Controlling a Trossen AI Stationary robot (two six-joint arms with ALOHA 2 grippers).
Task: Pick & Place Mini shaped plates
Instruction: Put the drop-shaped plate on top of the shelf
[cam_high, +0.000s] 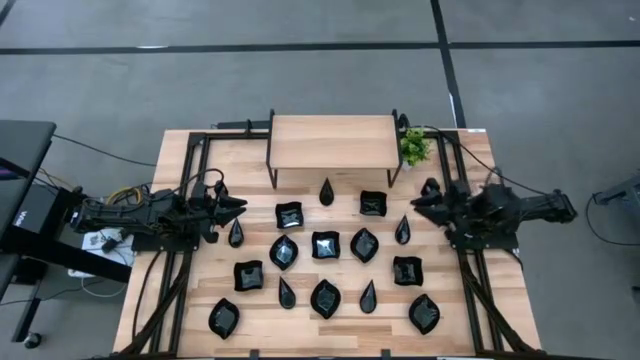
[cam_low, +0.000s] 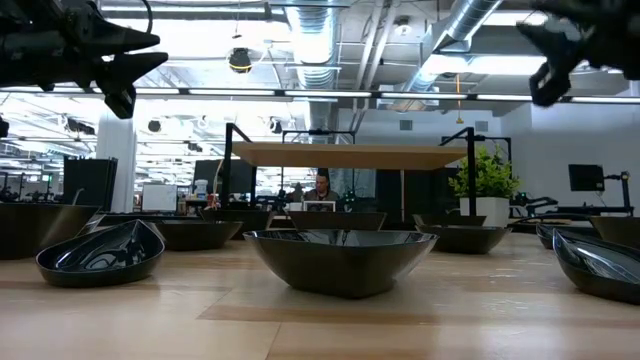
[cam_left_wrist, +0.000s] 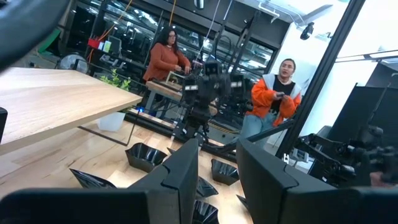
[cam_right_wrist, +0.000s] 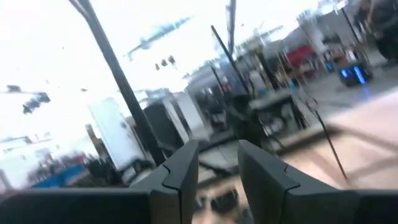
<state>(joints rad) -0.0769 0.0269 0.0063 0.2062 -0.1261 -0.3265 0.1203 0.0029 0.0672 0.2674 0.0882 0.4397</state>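
Observation:
Several mini shaped plates, glossy black squares, leaf ovals and teardrops, lie spread on the wooden table (cam_high: 190, 300), around its middle (cam_high: 325, 245). In the low view one leaf plate (cam_low: 340, 258) sits nearest and a teardrop plate (cam_low: 100, 255) lies to its left. My left gripper (cam_high: 235, 207) hovers open at the table's left side, above and beside a teardrop plate (cam_high: 236, 234), with nothing between its fingers (cam_left_wrist: 217, 180). At the right side my right gripper (cam_high: 420, 203) also hovers open and holds nothing (cam_right_wrist: 217, 180). Both grippers point toward the table's middle.
A low wooden shelf on black legs (cam_high: 333, 143) stands at the far edge, with a small green plant (cam_high: 414, 147) at its right end. Black frame rails (cam_high: 185, 270) run along both sides. Two people (cam_left_wrist: 277, 93) stand in the room beyond the table.

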